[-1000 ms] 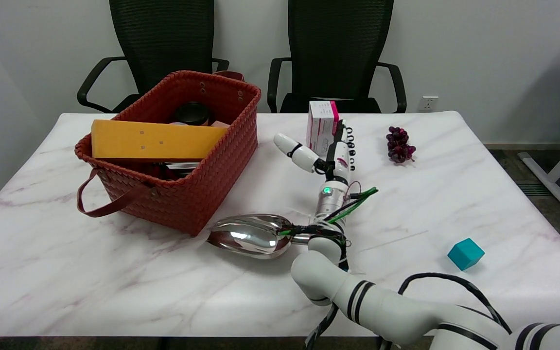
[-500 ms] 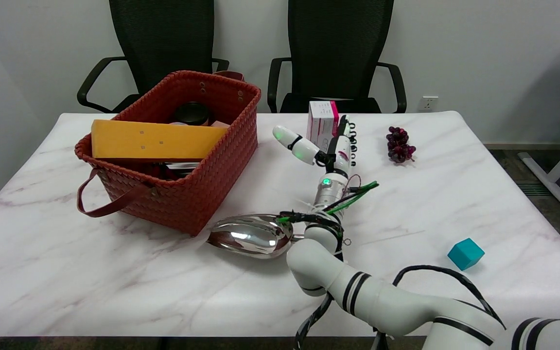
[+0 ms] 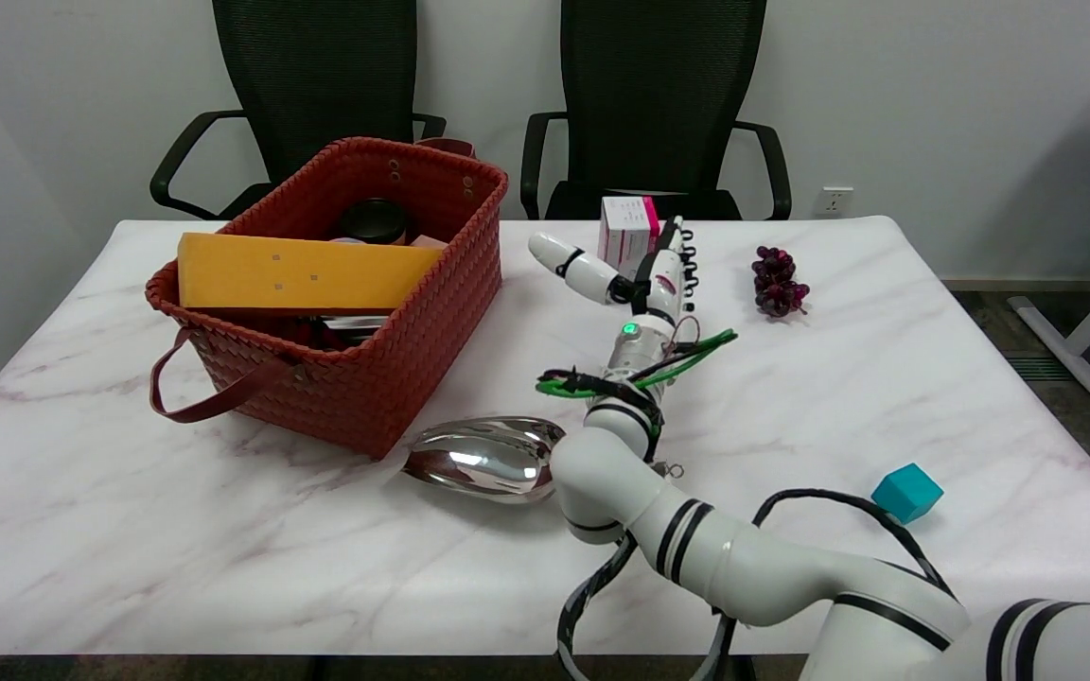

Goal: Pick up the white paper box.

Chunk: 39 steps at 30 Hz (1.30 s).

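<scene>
The white paper box (image 3: 625,230) with pink edges stands upright near the table's far edge, its lower part hidden behind my hand. My right hand (image 3: 640,279) reaches up from the lower right and sits just in front of the box. Its thumb (image 3: 569,265) sticks out to the left of the box and the other fingers (image 3: 673,255) lie along the box's right side. The hand is spread and holds nothing; whether the fingers touch the box I cannot tell.
A red woven basket (image 3: 394,331) holding a yellow envelope and a dark jar stands at the left. A shiny metal scoop (image 3: 483,459) lies beside my forearm. Purple grapes (image 3: 777,281) lie right of the box, a teal cube (image 3: 905,493) at the right. Two black chairs stand behind the table.
My right arm has moved only slightly farther across the table and up, and thumb and fingers still flank the box. The box has not moved.
</scene>
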### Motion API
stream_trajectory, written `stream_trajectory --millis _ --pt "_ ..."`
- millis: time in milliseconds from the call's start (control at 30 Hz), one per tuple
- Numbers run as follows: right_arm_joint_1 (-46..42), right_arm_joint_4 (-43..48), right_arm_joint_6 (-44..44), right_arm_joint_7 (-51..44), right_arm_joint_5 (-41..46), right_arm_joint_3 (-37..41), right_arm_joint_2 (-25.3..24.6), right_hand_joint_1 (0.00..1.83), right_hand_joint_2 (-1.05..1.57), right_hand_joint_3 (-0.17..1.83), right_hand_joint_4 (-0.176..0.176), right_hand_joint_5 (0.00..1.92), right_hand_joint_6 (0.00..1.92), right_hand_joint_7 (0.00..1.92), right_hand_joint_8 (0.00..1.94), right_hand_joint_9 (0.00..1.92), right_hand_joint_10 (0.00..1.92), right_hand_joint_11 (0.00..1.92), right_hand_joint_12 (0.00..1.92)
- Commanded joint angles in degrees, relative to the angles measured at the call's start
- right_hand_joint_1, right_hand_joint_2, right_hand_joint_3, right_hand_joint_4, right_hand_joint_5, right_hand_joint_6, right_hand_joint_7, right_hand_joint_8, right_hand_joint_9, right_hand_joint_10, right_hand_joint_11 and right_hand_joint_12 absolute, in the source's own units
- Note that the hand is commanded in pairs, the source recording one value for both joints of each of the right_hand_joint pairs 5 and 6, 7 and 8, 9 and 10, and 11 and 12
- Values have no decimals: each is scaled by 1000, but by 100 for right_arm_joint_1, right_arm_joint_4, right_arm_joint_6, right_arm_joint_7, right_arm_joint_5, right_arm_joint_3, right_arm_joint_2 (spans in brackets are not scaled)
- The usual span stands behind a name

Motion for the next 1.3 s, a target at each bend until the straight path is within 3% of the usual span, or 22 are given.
stream_trajectory --millis 33,300,433,533,933,1300 --pt "409 -54 305 -1412 649 112 4 907 289 -175 0 0 0 0 0 0 0 0 0" --pt "417 -165 364 -1377 649 224 12 1005 322 -172 0 0 0 0 0 0 0 0 0" --pt "526 -306 226 -1369 646 224 20 1107 511 95 0 0 0 0 0 0 0 0 0" --pt "648 -509 58 -1348 657 240 20 1113 539 145 0 0 0 0 0 0 0 0 0" --pt "930 -946 -587 -932 745 248 28 1056 379 399 0 0 0 0 0 0 0 0 0" --pt "1107 -1497 -651 -693 748 256 12 1018 422 361 0 0 0 0 0 0 0 0 0"
